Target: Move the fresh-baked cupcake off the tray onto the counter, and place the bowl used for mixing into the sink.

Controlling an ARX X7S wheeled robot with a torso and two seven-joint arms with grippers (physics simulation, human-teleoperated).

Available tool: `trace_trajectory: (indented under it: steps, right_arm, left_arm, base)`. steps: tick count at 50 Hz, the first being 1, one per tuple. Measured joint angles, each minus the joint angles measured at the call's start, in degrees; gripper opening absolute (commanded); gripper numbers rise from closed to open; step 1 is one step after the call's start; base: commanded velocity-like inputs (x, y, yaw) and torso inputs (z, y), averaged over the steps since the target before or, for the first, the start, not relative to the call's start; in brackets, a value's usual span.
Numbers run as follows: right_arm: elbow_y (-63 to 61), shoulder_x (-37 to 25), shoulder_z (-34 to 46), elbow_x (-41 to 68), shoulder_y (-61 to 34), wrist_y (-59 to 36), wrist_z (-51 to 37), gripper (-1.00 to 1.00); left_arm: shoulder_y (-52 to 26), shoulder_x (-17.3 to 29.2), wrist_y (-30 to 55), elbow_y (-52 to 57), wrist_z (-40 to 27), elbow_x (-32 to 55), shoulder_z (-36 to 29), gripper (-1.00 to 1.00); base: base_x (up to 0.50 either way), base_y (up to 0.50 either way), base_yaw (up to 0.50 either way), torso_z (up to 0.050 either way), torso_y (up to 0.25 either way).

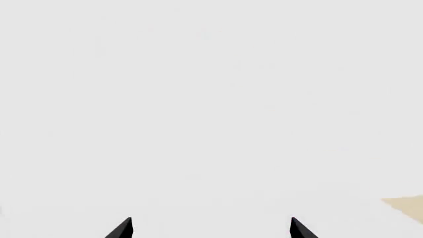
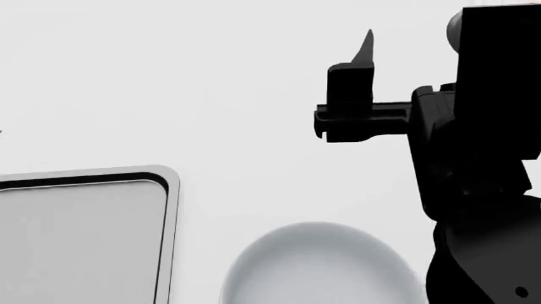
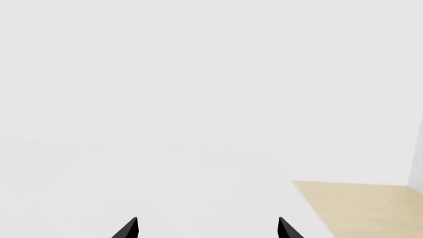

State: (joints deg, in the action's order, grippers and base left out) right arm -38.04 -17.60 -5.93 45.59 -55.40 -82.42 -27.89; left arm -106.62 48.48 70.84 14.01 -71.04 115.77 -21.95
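At the left of the head view lies the tray (image 2: 85, 240), flat on the white desk (image 2: 169, 76), with only its upper right corner in frame. The part that shows is bare; the cupcake is not visible in any picture, so it may sit on the hidden part of the tray or elsewhere. The risk is that an arm reaching for it would move without a sighted target and could knock the small cake over or push the tray.

In the middle, at the lower edge, is the bowl (image 2: 325, 266), near the tray but apart from it, only its far rim showing. The sink is out of view too, so carrying the wide, smooth bowl towards it would begin as guesswork; a pinch on one rim could slip or tip.

At the right the right end effector (image 2: 359, 69) is raised above the desk, well apart from the bowl. In its wrist view its two tips stand wide apart with nothing between them. The left end effector (image 1: 211, 228) does not show in the head view; its wrist view shows the same: tips spread, empty, over plain white surface.
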Motion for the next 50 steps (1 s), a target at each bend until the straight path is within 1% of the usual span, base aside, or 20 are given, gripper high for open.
trace_trajectory:
  steps: [3, 6, 9, 12, 16, 21, 27, 34, 41, 50]
  right_arm:
    - [2.45, -1.47, -1.32, 9.82, -2.54, -1.86, -8.24, 1.0]
    - [6.12, -4.64, -0.06, 23.58, -5.62, -1.61, -19.36, 1.0]
    - [9.44, -8.79, 3.04, 38.57, -8.74, 0.32, -29.65, 1.0]
    - [11.74, -13.48, 7.41, 51.73, -11.69, 3.05, -37.89, 1.0]
    - [13.84, -19.84, 12.65, 65.52, -15.03, 6.94, -45.48, 1.0]
    - [15.75, -26.97, 17.62, 78.4, -18.14, 11.62, -51.47, 1.0]
    - [18.17, -33.41, 22.87, 88.28, -20.3, 15.8, -55.31, 1.0]
    - [18.68, -39.01, 27.52, 96.87, -19.88, 19.92, -56.68, 1.0]
    - [19.56, -41.88, 30.95, 102.13, -20.01, 22.47, -57.38, 1.0]
    - [20.43, -43.7, 34.29, 105.33, -20.05, 23.47, -57.31, 1.0]
  left_arm:
    - [0.16, 0.25, -0.55, 0.24, -0.42, -1.84, 0.66, 1.0]
    - [0.55, 0.46, -0.9, 0.88, -0.32, -3.76, 1.2, 1.0]
    - [0.89, 0.52, -1.25, 1.36, -0.22, -5.16, 1.58, 1.0]
    - [0.78, 0.5, -1.4, 1.64, -0.08, -6.26, 1.79, 1.0]
    - [0.47, 0.41, -1.37, 1.89, 0.11, -7.45, 1.79, 1.0]
    - [-0.11, 0.21, -1.39, 1.99, 0.27, -8.33, 1.74, 1.0]
    - [-0.51, -0.02, -1.43, 2.09, 0.76, -9.32, 1.66, 1.0]
    - [-0.11, -0.44, -2.07, 2.21, 0.32, -9.4, 1.43, 1.0]
    - [0.06, -0.83, -2.73, 2.21, -0.14, -9.02, 1.26, 1.0]
    - [0.37, -1.04, -3.26, 2.22, -0.16, -8.73, 1.06, 1.0]
  base:
    - [0.0, 0.0, 0.0, 0.0, 0.0]
    - [0.0, 0.0, 0.0, 0.0, 0.0]
    - [0.0, 0.0, 0.0, 0.0, 0.0]
    - [0.0, 0.0, 0.0, 0.0, 0.0]
    - [0.0, 0.0, 0.0, 0.0, 0.0]
    - [0.0, 0.0, 0.0, 0.0, 0.0]
    - [0.0, 0.0, 0.0, 0.0, 0.0]
    - [0.0, 0.0, 0.0, 0.0, 0.0]
    - [0.0, 0.0, 0.0, 0.0, 0.0]
    - [0.0, 0.0, 0.0, 0.0, 0.0]
